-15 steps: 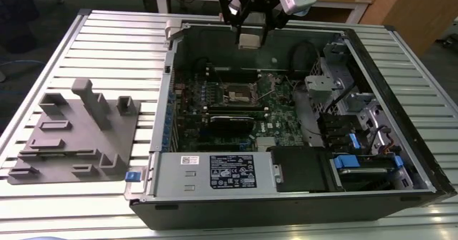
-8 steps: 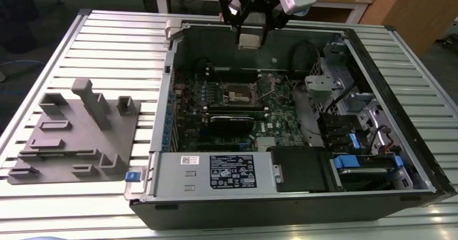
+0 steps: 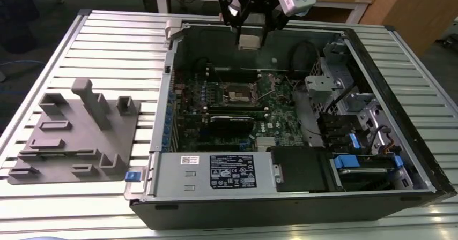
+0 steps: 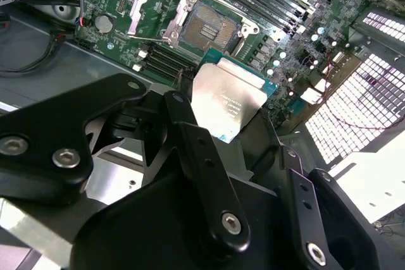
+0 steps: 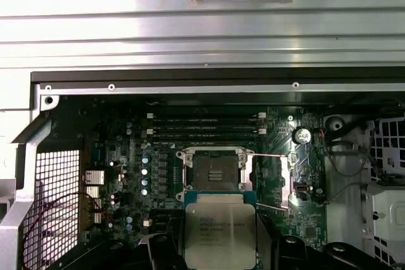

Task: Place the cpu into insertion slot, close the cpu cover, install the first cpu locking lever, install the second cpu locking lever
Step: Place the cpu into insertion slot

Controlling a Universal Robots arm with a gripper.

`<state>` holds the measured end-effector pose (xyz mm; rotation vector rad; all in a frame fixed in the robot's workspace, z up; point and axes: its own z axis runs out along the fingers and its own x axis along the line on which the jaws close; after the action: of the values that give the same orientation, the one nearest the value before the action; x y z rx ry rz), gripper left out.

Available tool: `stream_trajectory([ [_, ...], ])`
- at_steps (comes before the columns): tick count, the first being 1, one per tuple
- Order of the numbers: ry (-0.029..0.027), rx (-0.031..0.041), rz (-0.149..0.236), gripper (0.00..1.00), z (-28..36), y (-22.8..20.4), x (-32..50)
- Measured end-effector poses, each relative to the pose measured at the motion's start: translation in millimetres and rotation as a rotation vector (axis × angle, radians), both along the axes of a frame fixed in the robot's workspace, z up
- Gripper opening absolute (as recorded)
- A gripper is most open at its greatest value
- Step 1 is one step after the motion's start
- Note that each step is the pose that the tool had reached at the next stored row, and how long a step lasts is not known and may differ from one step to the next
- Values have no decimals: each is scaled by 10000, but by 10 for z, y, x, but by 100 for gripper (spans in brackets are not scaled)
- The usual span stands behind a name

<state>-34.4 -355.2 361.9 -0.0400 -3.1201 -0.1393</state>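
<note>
Fixture [image 3: 75, 127] of grey plastic on slatted tabletop [image 3: 107, 36] at the exterior view's left, open computer case [image 3: 301, 210] beside it, hand [image 3: 250, 32] clamped on the cpu [image 3: 249, 42] above the case's rim, insertion slot [image 3: 238, 94] bare on green board [image 3: 282, 111] below, well apart, cpu cover [image 4: 153, 6] flipped open beside the slot in the second wrist view.

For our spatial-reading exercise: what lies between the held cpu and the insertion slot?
The stretch is bare: in both wrist views the cpu shows right beside the insertion slot, nothing between.
</note>
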Motion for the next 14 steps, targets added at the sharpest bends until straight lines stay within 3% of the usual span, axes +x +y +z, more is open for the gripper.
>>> stream_trajectory([
  [14, -1, 1, 0, 54, -13, 0, 0],
])
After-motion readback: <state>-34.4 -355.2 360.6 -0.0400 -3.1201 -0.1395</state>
